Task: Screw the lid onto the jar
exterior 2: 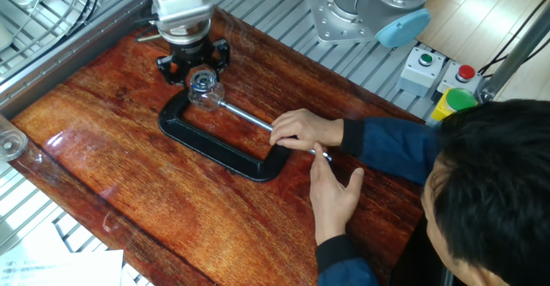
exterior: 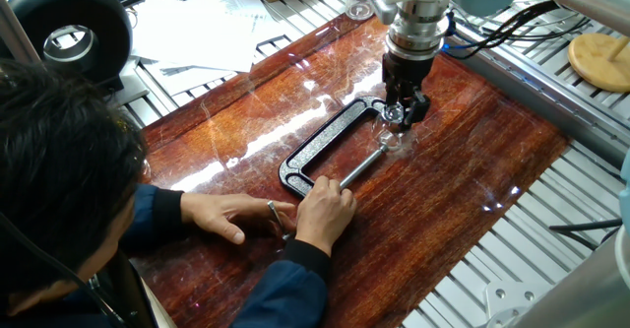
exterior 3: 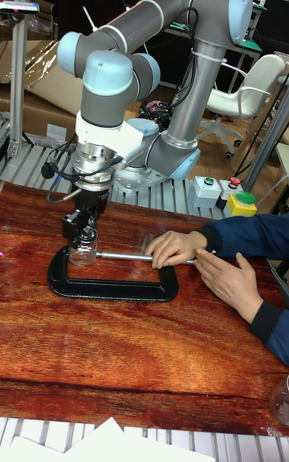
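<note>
Glass jar (exterior 2: 206, 94) sits in the black clamp (exterior 2: 215, 140) on the wood table (exterior 2: 129, 191), with the silver lid (exterior 2: 203, 81) on top.
You have the gripper (exterior 2: 193, 63) closed on the lid. If it pushes crooked, the lid may jam. If the person's hand (exterior 2: 305, 130) slips off the clamp, the jar could turn or pop out.

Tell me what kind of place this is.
Probably a robotics lab or workshop: a robot arm works at a wooden table on an aluminium frame, with a push-button box and an office chair behind.
</note>
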Motion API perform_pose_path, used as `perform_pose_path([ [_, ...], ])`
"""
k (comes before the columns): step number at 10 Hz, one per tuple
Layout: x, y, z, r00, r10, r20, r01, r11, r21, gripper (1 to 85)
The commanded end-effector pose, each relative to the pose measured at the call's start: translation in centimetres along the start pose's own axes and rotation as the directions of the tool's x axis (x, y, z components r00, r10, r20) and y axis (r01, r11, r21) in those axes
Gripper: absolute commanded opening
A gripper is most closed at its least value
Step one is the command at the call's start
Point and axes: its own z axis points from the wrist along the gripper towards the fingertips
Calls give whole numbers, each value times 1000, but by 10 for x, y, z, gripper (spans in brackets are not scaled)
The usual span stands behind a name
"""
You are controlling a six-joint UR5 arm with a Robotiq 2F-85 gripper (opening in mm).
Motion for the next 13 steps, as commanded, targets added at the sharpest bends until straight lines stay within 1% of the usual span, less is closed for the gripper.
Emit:
perform_pose_path([
  [1, -6, -8, 3, 984, 174, 33, -175, 984, 28, 710],
  [2, -5, -9, 3, 984, 174, 31, -175, 984, 31, 747],
  [3, -7, -6, 3, 983, 180, 36, -181, 983, 20, 770],
  [4, -8, -4, 3, 982, 185, 40, -186, 983, 10, 813],
  [5, -10, -3, 3, 981, 191, 44, -192, 981, 6, 833],
  [7, -12, -3, 3, 979, 197, 51, -198, 980, 5, 837],
  [9, -14, -1, 2, 978, 202, 55, -202, 979, -6, 850],
  [11, -16, -4, 1, 980, 190, 61, -190, 982, 1, 850],
  [13, -20, -5, -1, 980, 187, 64, -187, 982, -2, 850],
])
